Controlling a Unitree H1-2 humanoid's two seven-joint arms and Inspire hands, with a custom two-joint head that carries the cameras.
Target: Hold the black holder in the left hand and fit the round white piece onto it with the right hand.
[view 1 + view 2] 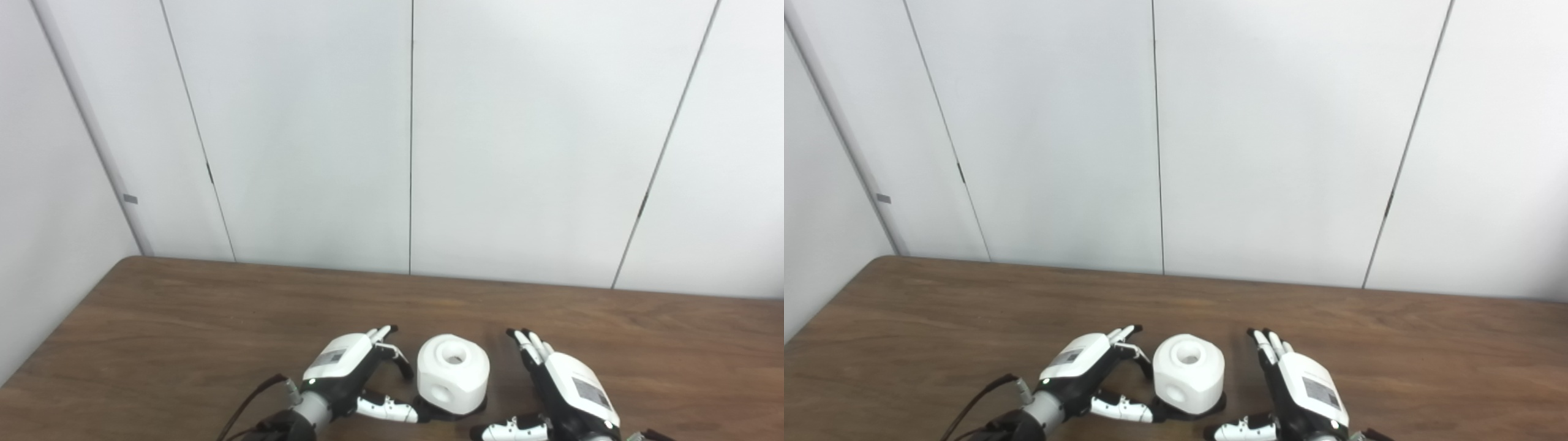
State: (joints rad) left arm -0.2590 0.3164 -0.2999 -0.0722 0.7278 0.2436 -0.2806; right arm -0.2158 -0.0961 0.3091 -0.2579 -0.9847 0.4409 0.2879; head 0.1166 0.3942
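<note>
The round white piece (453,372) stands on the wooden table (184,318) near its front edge, a hole in its top and another in its side. Under it a sliver of the black holder (450,411) shows at the base. My left hand (352,373) lies just to its left, fingers partly bent down, thumb reaching toward the black base. On the other side my right hand (560,389) rests open, fingers pointing away, a small gap from the white piece. Neither hand grips anything.
White wall panels (410,135) rise right behind the table's far edge. A dark cable (245,404) runs along my left wrist. Bare tabletop stretches to the left, right and back of the hands.
</note>
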